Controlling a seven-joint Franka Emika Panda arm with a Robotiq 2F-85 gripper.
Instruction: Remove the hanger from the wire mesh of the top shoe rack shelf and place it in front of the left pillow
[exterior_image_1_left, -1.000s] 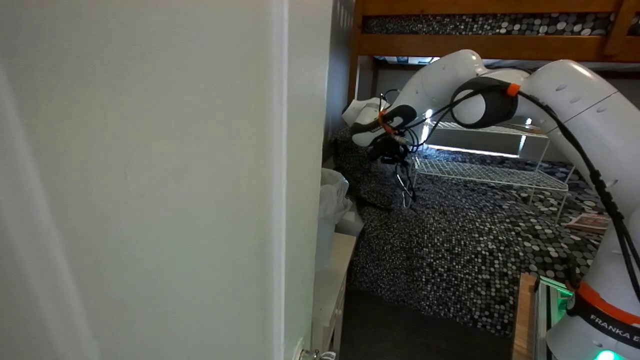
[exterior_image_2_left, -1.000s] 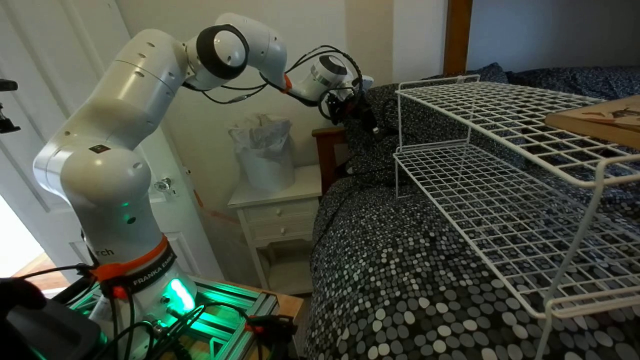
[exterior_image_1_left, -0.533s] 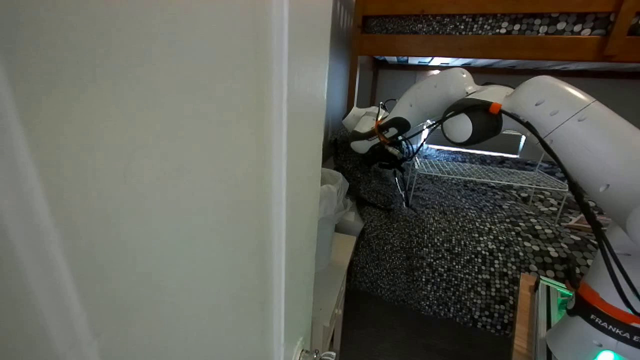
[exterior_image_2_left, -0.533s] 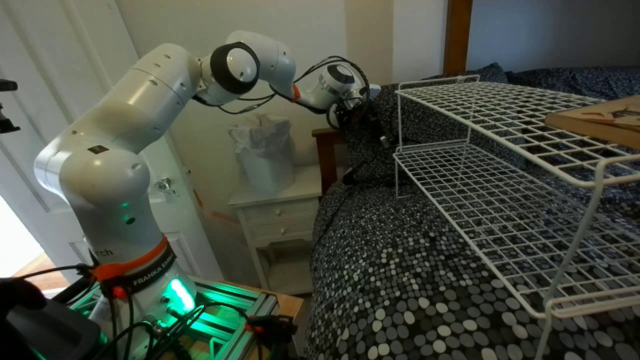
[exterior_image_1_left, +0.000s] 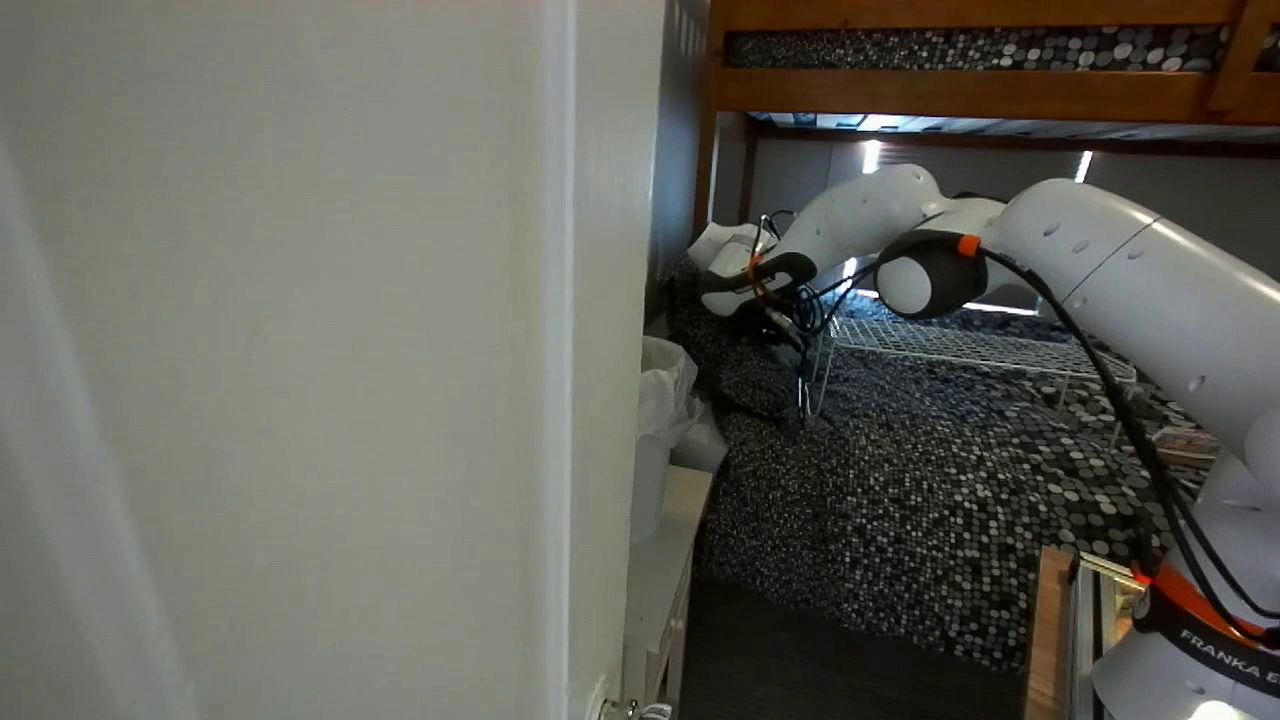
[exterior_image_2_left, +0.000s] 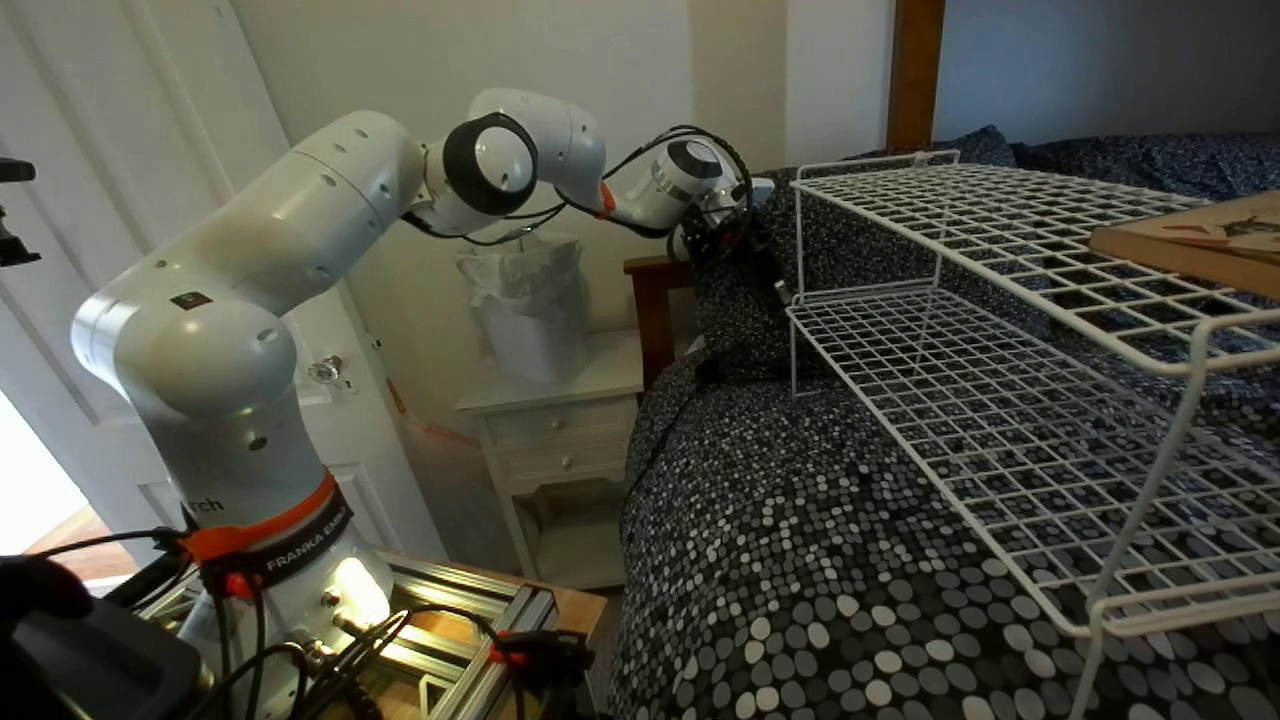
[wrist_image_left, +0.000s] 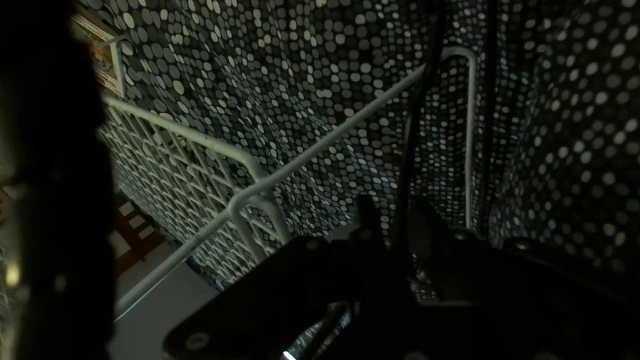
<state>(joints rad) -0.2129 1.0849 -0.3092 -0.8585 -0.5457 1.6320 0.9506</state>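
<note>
Letting go of the black hanger (wrist_image_left: 413, 127), the pincer (wrist_image_left: 393, 202) is opening about it, the hanger's bars running toward twelve o'clock in the wrist view and the rack (wrist_image_left: 200, 136) spreading toward nine. In an exterior view, the pillow (exterior_image_1_left: 748, 382) lies toward seven o'clock from the pincer.

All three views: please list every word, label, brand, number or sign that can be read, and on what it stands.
"FRANKA EM", cut off: black base band.
"rch", partly hidden: white arm casing.
Too small or blurred to read: dark arm label; any print on the book and flat coloured item.
</note>
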